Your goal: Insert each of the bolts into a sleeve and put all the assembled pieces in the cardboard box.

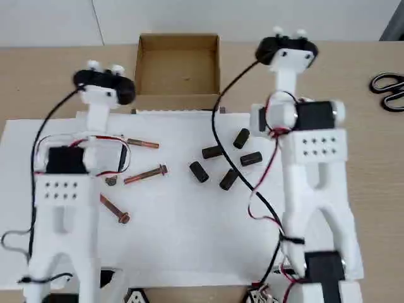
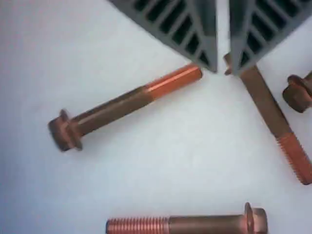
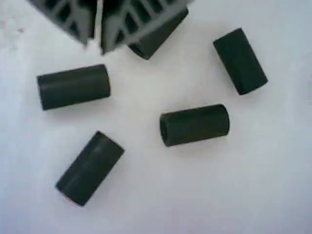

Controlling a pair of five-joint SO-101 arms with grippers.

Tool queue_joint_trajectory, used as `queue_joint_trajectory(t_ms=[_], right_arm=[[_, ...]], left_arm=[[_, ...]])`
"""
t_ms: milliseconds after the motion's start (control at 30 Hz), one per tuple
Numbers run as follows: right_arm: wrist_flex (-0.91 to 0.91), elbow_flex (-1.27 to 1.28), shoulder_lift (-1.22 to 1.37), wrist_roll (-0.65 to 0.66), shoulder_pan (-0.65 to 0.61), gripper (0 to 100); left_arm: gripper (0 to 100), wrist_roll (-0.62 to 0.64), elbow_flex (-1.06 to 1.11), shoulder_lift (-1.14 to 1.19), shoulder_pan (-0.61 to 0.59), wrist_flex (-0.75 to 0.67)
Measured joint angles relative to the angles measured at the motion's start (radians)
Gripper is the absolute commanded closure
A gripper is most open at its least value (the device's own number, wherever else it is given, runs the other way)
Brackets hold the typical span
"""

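While the copper bolts [image 1: 146, 174] lie loose on the white sheet [image 1: 189, 233] in front of the cardboard box [image 1: 178, 101], toward its left corner, five black sleeves [image 1: 228, 180] lie scattered before its right corner. The left gripper [image 2: 223, 68] hangs over the bolts and the right gripper [image 3: 97, 46] over the sleeves, both nearly closed and empty. Scissors [image 1: 388, 88] lie far right of the box.

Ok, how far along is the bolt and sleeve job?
Nothing is done: the cardboard box is empty, and bolts and sleeves lie separate on the white sheet. Nothing in hand: left gripper hangs above bolts, right gripper above sleeves. All inserting and boxing is left.
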Motion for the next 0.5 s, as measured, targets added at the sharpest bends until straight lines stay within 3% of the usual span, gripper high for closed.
queue_joint_trajectory(t_ms=[200, 400, 500], right_arm=[[0.064, -0.104, 0.189, -0.097, -0.044, 99.4], [0.091, -0.150, 0.302, -0.305, -0.072, 99.4], [0.072, -0.150, 0.336, -0.338, -0.066, 99.4]], left_arm=[[99, -0.032, 0.000, 0.196, -0.005, -0.020], [99, 0.058, 0.000, 0.311, -0.038, -0.020], [93, 0.069, 0.000, 0.330, -0.081, -0.028]])
